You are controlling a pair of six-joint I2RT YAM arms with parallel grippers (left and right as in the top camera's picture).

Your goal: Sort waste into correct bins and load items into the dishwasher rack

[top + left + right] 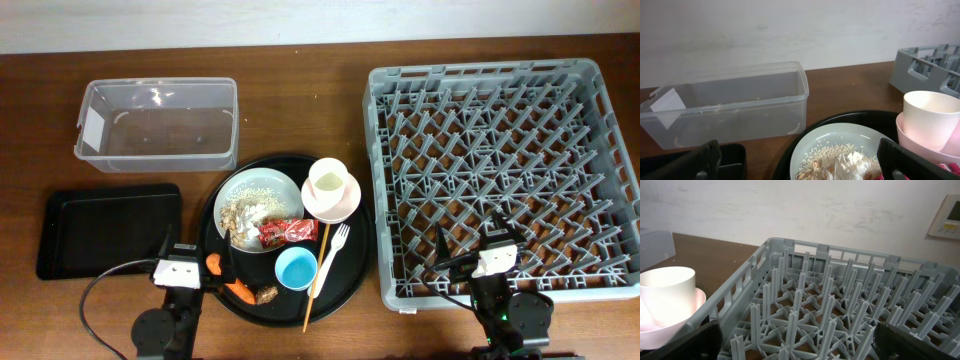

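The grey dishwasher rack (500, 170) stands at the right and holds nothing. On the round black tray (352, 262) lie the grey-white plate (280, 190) with rice crumbs (247, 203), white crumpled paper (243, 235) and the red wrapper (288, 232). The cream cup (330, 181) stands in the pink bowl (340, 206). The blue cup (296, 268), white fork (332, 255), chopstick (314, 275), carrot (232, 288) and brown lump (267, 294) lie at the tray's front. My left gripper (197, 252) is open and empty at the tray's left front; my right gripper (470, 238) is open and empty over the rack's front edge.
The clear tub (155, 125) with a white label stands at the back left, with only small specks on its floor. The shallow black tray (110, 230) lies in front of it. In the left wrist view the tub (730, 107) is behind the plate (825, 140).
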